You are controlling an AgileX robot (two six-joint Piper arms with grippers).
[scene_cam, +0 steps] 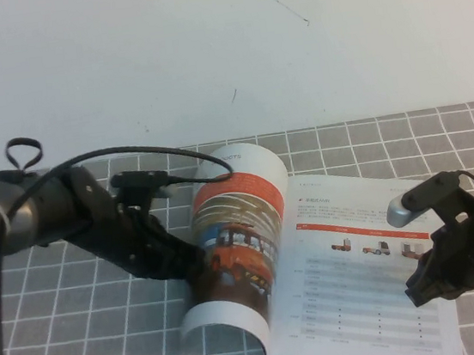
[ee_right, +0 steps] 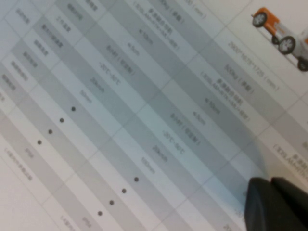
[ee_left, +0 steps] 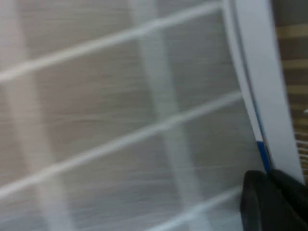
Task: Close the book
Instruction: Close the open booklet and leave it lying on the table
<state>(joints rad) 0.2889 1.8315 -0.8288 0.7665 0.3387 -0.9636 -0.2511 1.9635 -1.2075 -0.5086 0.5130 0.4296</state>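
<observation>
An open book [scene_cam: 354,250] lies on the grey checked cloth. Its left cover [scene_cam: 235,234], printed with an orange truck, is lifted and curled over toward the right page. My left gripper [scene_cam: 194,265] is at that cover's outer edge. In the left wrist view the cover's white and blue edge [ee_left: 262,72] runs in between the fingers of the left gripper [ee_left: 269,180], which are shut on it. My right gripper [scene_cam: 417,288] rests shut on the right page near its lower right. In the right wrist view the right gripper [ee_right: 270,185] sits on the printed table page [ee_right: 120,96].
The grey checked cloth [scene_cam: 66,337] covers the table under both arms. A white wall [scene_cam: 204,51] rises behind it. A black cable [scene_cam: 71,167] loops over the left arm. The book's lower corner reaches close to the front edge of the view.
</observation>
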